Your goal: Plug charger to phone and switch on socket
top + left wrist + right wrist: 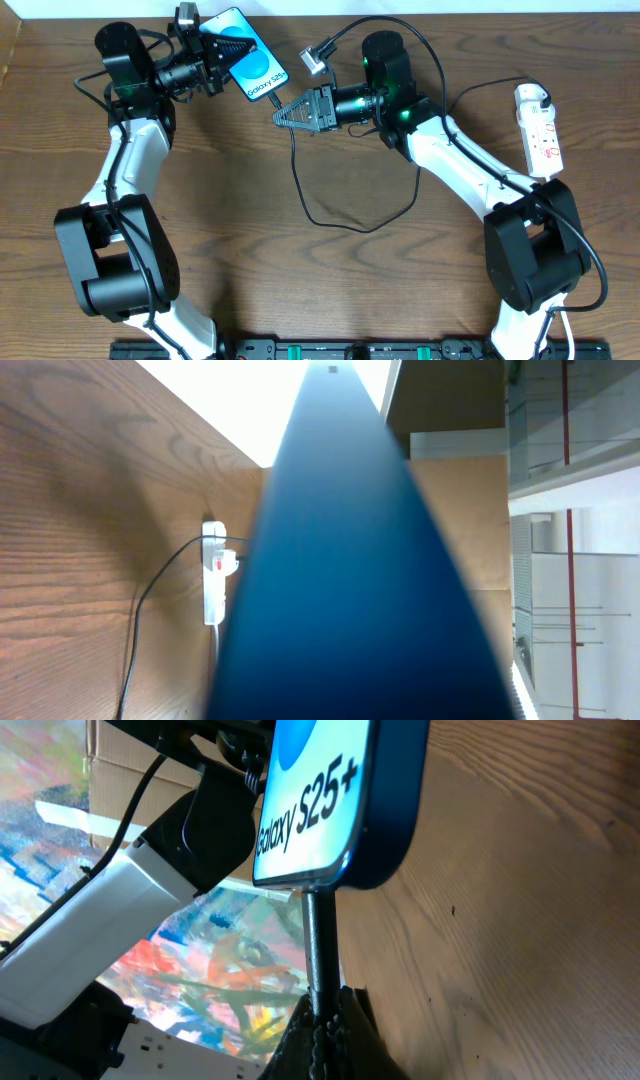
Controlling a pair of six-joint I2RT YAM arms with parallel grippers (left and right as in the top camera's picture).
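"Galaxy S25+" on phone (260,76) screen, left fingers (231,46) clamped on phone, right fingers (345,1038) pinching charger (318,952) plug against its edge

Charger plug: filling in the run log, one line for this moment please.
left tool: shut on phone | right tool: shut on charger plug, tip at phone's bottom edge | power strip: untouched
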